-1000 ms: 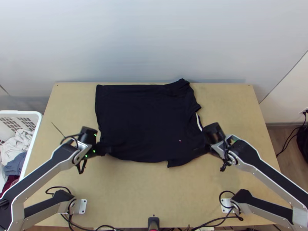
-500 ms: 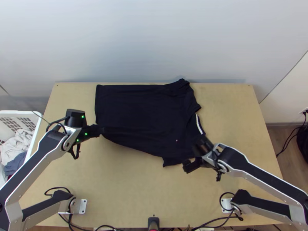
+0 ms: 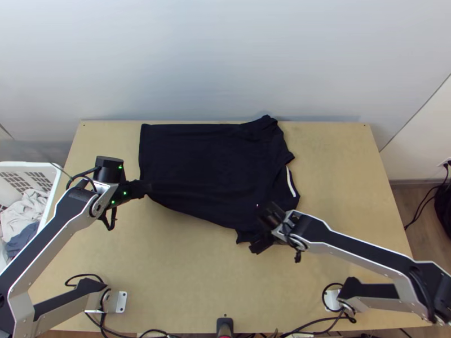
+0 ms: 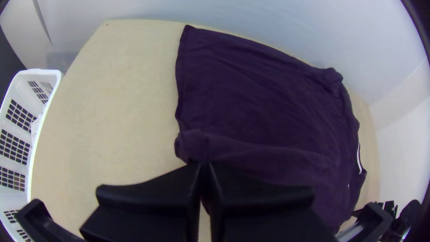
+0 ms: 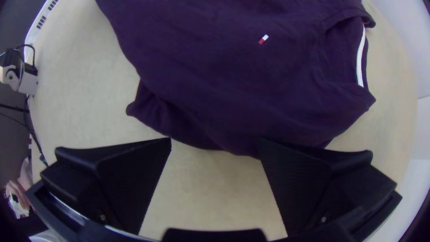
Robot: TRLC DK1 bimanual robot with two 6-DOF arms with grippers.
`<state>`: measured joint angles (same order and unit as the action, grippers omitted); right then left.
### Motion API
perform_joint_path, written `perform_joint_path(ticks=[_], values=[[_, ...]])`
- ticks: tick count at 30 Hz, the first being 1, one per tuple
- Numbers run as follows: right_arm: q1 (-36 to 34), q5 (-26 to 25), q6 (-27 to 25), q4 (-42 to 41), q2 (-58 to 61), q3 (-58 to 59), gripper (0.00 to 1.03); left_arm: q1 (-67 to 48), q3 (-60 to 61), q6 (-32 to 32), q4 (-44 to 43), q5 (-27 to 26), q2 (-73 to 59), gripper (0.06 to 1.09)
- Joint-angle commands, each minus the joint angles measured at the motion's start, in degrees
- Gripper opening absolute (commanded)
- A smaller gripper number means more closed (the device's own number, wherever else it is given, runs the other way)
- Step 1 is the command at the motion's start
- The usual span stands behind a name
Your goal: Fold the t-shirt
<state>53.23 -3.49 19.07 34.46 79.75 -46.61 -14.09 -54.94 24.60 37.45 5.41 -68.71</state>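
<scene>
Desk (image 3: 197,270) runs well past dark T-shirt (image 3: 208,163) toward 6 o'clock | shirt spread, hem (image 4: 180,76) at 9, rumpled sleeve (image 5: 156,112) at 5 | I'm pinching 8 o'clock hem, left gripper (image 3: 147,187) | right gripper (image 3: 259,242) wide, near sleeve

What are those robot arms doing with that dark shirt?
They seem to be folding the t-shirt. The left gripper is pinching it near its bottom edge, on the side close to the robot. The right gripper is open beside the cloth at the shoulder end, not holding anything. Most of the shirt lies spread out on the table, so it isn't a neat little bundle yet.
</scene>
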Motion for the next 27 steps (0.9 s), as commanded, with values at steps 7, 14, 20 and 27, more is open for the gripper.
perform_joint_path(ticks=[7,14,20,27], values=[[-0.1,-8.1,-3.0,-6.8,5.9,0.6,0.08,0.6,0.1,-0.3,0.5,0.0,-0.4,0.1],[-1.6,-10.3,-3.0,-2.6,1.4,-0.4,0.03,0.5,0.0,-0.3,2.6,0.0,1.6,0.1],[-2.7,-10.2,-6.0,9.3,-5.7,-3.1,0.03,-0.3,-0.3,-3.0,10.5,-4.2,6.7,0.1],[-0.5,-6.0,-7.8,21.2,-8.4,-4.9,0.03,-3.6,-3.1,-4.3,22.9,-8.0,12.1,0.1]])
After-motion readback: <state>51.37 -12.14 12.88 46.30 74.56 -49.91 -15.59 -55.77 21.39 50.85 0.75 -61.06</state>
